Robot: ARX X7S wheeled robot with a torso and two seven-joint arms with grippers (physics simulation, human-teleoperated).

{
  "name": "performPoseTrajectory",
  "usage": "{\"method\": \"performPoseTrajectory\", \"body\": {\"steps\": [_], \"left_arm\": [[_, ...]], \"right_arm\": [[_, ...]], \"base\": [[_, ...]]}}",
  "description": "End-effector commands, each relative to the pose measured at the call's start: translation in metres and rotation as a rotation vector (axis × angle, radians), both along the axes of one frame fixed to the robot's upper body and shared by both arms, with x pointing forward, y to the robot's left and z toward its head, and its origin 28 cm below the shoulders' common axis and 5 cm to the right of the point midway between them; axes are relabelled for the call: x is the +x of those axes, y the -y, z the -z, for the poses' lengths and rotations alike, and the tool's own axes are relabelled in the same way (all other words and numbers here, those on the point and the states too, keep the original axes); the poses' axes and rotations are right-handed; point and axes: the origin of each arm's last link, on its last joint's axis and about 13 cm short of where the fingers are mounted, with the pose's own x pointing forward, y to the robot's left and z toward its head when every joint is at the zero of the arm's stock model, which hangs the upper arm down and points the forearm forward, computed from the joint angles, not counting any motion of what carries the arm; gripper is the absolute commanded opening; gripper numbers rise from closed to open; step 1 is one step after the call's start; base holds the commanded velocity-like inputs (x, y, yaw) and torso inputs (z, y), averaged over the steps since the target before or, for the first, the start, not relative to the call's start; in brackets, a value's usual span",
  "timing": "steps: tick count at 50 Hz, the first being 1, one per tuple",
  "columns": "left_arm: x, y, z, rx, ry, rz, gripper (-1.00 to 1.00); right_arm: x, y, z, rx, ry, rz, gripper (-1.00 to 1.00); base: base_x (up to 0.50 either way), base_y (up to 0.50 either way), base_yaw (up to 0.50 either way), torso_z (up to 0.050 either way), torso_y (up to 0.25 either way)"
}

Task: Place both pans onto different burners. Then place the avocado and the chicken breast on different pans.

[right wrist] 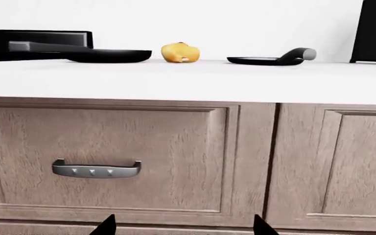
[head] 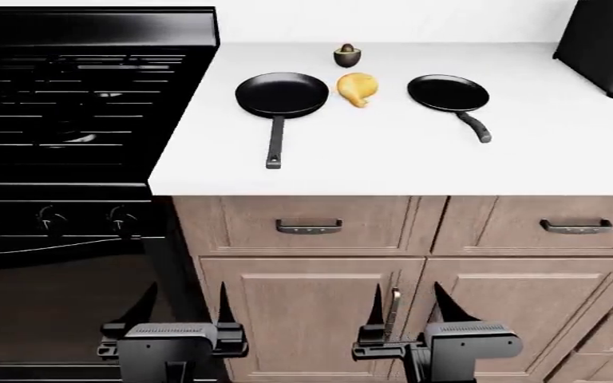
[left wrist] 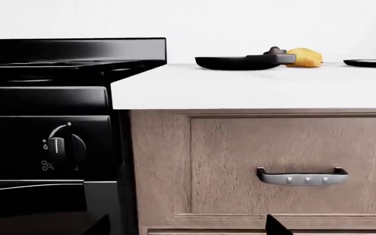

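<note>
Nearer pan [head: 282, 95], on the white surface [head: 392, 159] just beside the range [head: 73, 104], handle pointing back toward you: your left tool [head: 175, 319], fingers apart and empty like the right tool [head: 431, 319], hangs low and closest.

The white tabletop [head: 392, 163] carries two black pans: the left pan [head: 282, 94] and the right pan [head: 448, 92]. Between them lies the chicken breast [head: 357, 87], with the avocado [head: 348, 54] just behind. A dark appliance [head: 608, 44] stands at the far right.
</note>
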Motion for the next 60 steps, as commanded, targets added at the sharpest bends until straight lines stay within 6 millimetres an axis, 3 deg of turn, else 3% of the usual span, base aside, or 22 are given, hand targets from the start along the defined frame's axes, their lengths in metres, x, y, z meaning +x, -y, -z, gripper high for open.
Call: {"method": "performPoseTrajectory", "body": {"steps": [1, 23, 31, 35, 40, 52, 55, 60], "left_arm": [[0.000, 0.000, 0.000, -0.009, -0.008, 0.003, 1.00], [0.001, 0.000, 0.001, 0.012, -0.031, 0.002, 1.00], [0.003, 0.001, 0.002, 0.009, -0.033, 0.003, 1.00], [0.002, 0.000, -0.017, 0.016, -0.039, -0.018, 1.00], [-0.001, 0.000, -0.069, 0.070, 0.019, -0.012, 1.00], [0.014, -0.003, -0.155, 0.177, 0.112, -0.015, 1.00], [0.018, -0.003, -0.167, 0.206, 0.131, -0.022, 1.00], [0.020, -0.006, -0.170, 0.213, 0.133, -0.039, 1.00]], "right_arm": [[0.000, -0.001, 0.001, 0.003, -0.003, -0.007, 1.00], [0.001, 0.000, 0.003, 0.003, -0.005, 0.010, 1.00], [0.003, 0.001, 0.001, 0.000, -0.027, 0.019, 1.00], [0.005, 0.002, -0.026, 0.080, -0.051, -0.038, 1.00], [0.012, 0.012, -0.068, 0.003, -0.111, -0.073, 1.00], [0.040, 0.028, -0.158, -0.112, -0.088, -0.059, 1.00], [0.042, 0.030, -0.176, -0.122, -0.073, -0.056, 1.00], [0.039, 0.032, -0.180, -0.121, -0.055, -0.062, 1.00]], "base": [[0.00, -0.50, 0.00, 0.000, 0.000], [0.00, -0.50, 0.00, 0.000, 0.000], [0.00, 0.00, 0.00, 0.000, 0.000], [0.00, 0.00, 0.00, 0.000, 0.000], [0.00, 0.00, 0.00, 0.000, 0.000], [0.00, 0.00, 0.00, 0.000, 0.000], [0.00, 0.00, 0.00, 0.000, 0.000], [0.30, 0.00, 0.00, 0.000, 0.000]]}}
